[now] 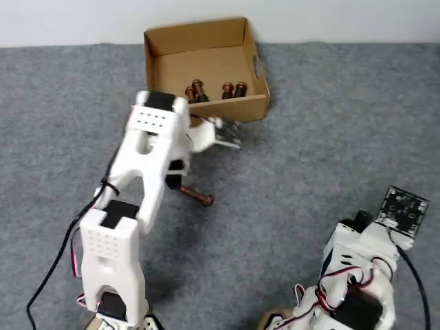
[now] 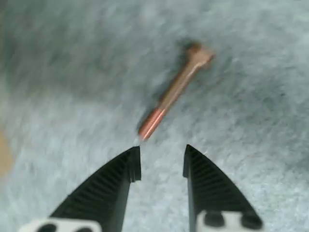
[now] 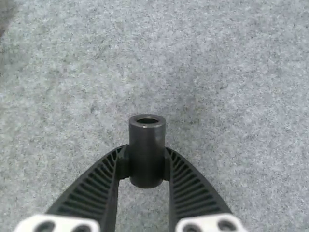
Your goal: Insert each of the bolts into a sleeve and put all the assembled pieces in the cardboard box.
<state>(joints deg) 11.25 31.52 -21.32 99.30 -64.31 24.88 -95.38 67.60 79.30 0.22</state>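
One loose bolt (image 2: pixel 176 92) lies on the desk (image 1: pixel 330 137) near the cardboard box (image 1: pixel 237 108), just beyond our spread left pincer (image 2: pixel 161 154); we reckon pinching its thin tip could roll it away. Right pincer (image 3: pixel 146 158) pinches a sleeve (image 3: pixel 147 137), which might twist

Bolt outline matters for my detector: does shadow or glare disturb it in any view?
Left wrist view: a dark shadow hugs one side of the bolt, no hard glare. High view: flat, even light on the bolt. Right wrist view: the sleeve reads dark, its rim faintly lit.
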